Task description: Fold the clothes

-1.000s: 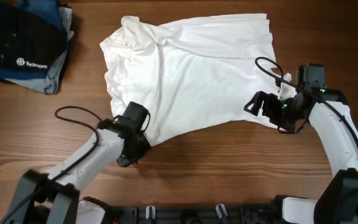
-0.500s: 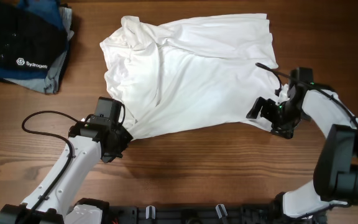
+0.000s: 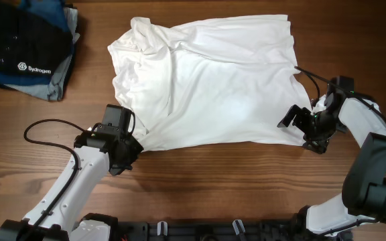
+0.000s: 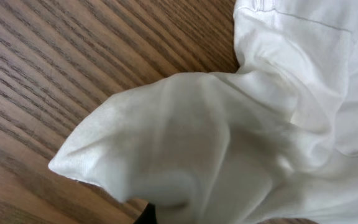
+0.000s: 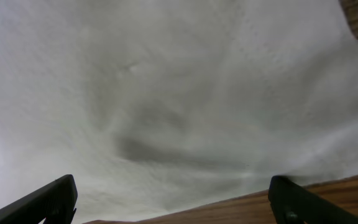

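Observation:
The clothes (image 3: pixel 206 80), a large white wrinkly garment, lie spread across the middle of the wooden table. My left gripper (image 3: pixel 127 144) is shut on their lower left corner. In the left wrist view that bunched corner (image 4: pixel 185 143) spreads across the middle and right of the frame, with bare wood at the left, and hides all but a dark fingertip (image 4: pixel 145 215) of the gripper. My right gripper (image 3: pixel 301 130) stands open at the garment's lower right edge. In the right wrist view white cloth (image 5: pixel 166 93) spreads between and beyond the two wide-apart fingers (image 5: pixel 48 202), with bare wood just below the hem.
A dark blue folded stack (image 3: pixel 25 50) with a white logo sits at the far left corner. Loose black cables loop beside each arm. A black fixture (image 3: pixel 200 231) runs along the table's near edge.
The left gripper dragged the lower left corner leftward, then held still. The right gripper slid right and slightly nearer, jaws wide, and the garment's lower right edge now lies further right.

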Action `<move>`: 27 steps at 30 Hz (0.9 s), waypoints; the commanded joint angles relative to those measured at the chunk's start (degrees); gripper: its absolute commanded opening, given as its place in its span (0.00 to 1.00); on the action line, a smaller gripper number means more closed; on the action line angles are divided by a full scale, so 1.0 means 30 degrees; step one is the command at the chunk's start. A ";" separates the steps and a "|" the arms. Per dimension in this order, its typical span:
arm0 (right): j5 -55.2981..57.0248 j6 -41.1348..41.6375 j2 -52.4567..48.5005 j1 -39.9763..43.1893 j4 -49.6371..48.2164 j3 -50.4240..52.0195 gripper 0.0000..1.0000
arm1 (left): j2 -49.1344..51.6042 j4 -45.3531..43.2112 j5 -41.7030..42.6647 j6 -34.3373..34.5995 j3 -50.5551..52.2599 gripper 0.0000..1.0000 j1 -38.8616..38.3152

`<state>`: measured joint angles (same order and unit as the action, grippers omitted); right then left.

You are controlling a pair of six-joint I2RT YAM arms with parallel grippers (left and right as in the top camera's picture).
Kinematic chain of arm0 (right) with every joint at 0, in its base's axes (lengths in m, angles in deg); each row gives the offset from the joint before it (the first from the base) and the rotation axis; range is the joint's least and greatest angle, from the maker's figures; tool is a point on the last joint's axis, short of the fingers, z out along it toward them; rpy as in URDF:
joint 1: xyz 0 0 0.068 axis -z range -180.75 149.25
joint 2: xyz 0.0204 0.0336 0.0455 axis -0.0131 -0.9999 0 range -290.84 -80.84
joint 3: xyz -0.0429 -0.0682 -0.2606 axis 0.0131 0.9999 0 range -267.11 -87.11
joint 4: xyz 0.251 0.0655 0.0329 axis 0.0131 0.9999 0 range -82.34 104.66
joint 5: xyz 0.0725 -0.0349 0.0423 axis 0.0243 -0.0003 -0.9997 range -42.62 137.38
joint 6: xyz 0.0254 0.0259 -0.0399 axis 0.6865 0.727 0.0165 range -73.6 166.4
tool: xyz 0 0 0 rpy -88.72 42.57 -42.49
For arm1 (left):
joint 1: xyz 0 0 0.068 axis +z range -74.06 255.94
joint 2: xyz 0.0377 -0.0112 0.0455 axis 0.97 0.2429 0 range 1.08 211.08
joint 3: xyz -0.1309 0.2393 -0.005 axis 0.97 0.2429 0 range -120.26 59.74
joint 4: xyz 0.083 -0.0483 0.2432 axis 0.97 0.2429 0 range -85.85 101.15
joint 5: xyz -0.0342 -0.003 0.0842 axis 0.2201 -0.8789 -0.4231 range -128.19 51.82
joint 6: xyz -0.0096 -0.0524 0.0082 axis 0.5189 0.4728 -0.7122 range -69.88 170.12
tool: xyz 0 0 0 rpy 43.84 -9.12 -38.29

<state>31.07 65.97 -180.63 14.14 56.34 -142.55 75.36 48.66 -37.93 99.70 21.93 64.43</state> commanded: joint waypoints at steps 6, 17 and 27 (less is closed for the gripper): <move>0.0517 -0.0590 0.0372 0.0058 0.1370 -0.0663 0.99 | -0.0262 -0.0197 -0.0408 -0.0495 0.0095 0.04 0.0131; 0.0321 0.0197 0.0772 0.0066 0.2062 -0.0663 1.00 | -0.0262 -0.0350 -0.0401 -0.0539 0.0095 0.04 0.0131; 0.0051 0.0969 0.0000 0.0466 0.0685 -0.0656 0.99 | -0.0262 -0.0415 -0.0160 -0.0962 0.0095 0.04 0.0131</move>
<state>32.45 68.07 -179.47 14.52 59.47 -143.51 75.36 47.59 -37.93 98.21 21.93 64.43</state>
